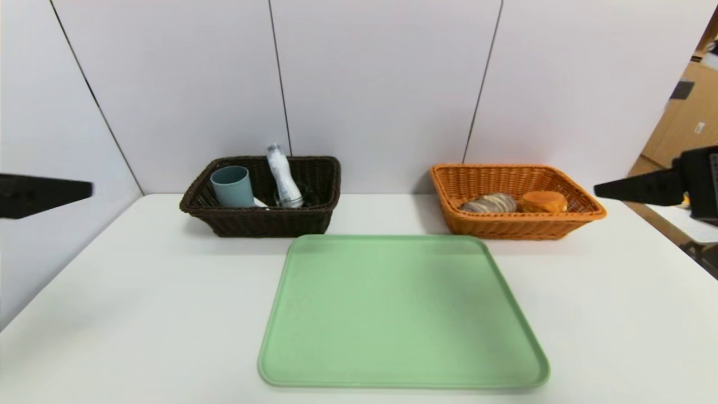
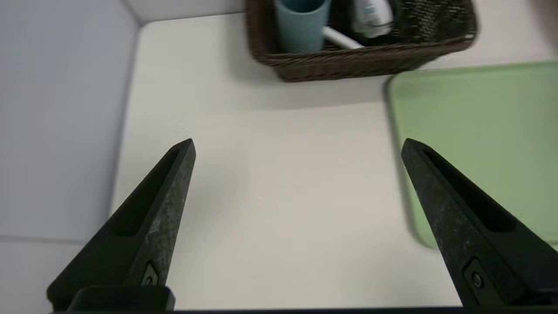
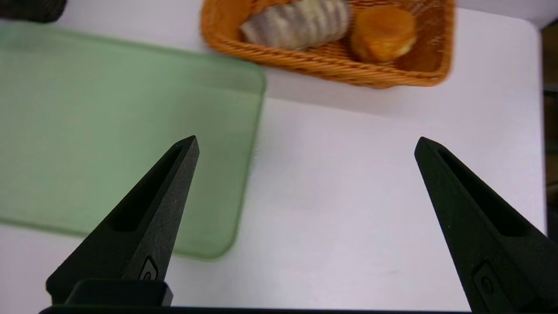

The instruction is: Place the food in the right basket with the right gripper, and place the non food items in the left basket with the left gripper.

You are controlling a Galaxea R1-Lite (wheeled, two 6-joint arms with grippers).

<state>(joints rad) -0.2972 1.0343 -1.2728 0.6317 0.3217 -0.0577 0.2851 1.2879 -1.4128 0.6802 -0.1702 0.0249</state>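
With the green tray (image 1: 401,314) bare and both baskets filled, the left gripper (image 2: 296,148) and right gripper (image 3: 305,146) hover wide-jawed and empty, apparently finished.

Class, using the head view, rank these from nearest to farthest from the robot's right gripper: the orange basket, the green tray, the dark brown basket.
From the right gripper, at the table's right edge:
1. Orange basket, just to the gripper's left, at the back right.
2. Green tray, centre of the table, nearer the robot.
3. Dark brown basket, back left, across the table.

Matte black tapered left gripper (image 2: 297,146), right gripper (image 3: 306,144), slotted jaws, 1 screw each
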